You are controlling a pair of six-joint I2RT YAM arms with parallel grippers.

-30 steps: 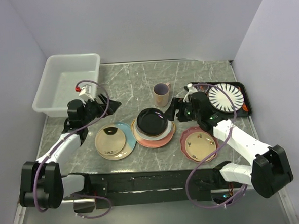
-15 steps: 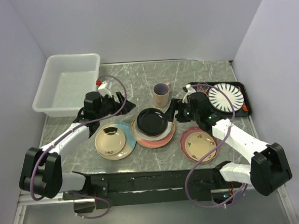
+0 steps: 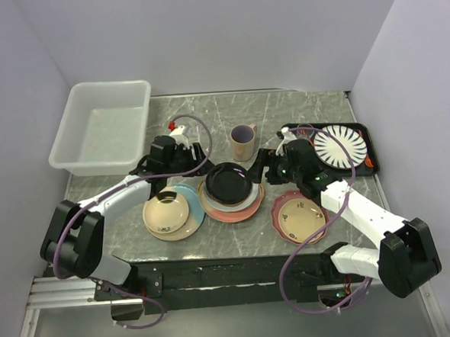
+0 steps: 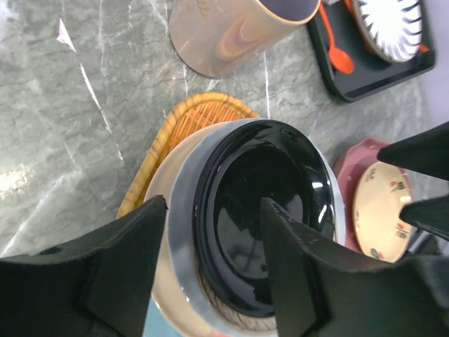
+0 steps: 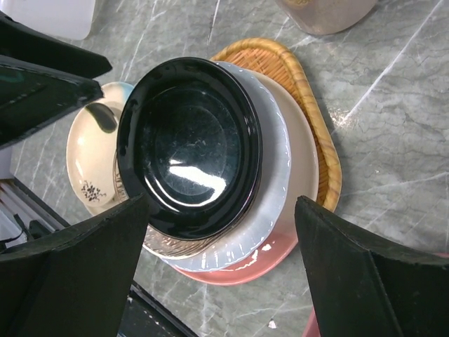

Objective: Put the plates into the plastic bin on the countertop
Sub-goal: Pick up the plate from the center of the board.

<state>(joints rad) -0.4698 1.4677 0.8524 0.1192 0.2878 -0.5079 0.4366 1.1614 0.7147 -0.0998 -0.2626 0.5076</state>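
Observation:
A glossy black plate [image 3: 229, 182] tops a stack of a white plate [image 5: 270, 175] and a pink plate [image 5: 238, 270] at the middle of the countertop [image 3: 206, 116]. My left gripper [image 3: 201, 158] is open, its jaws either side of the black plate's [image 4: 266, 210] left rim. My right gripper [image 3: 257, 169] is open over the stack's right side, its jaws wide at the black plate's right rim. A cream plate [image 3: 165, 210] lies on a cream-and-light-blue plate [image 3: 188, 195]. A small cream floral plate [image 3: 301, 214] lies on a pink scalloped plate [image 3: 279, 203]. The plastic bin [image 3: 104, 136] stands empty at back left.
A wicker mat [image 5: 309, 91] lies under the stack. A beige mug [image 3: 243, 142] stands just behind it. A black tray [image 3: 363, 133] at the right holds a striped plate [image 3: 340, 148] and an orange spoon [image 3: 371, 159]. Walls close in on three sides.
My left arm has swung right, from beside the bin to the left rim of the stack. The right arm has hardly moved.

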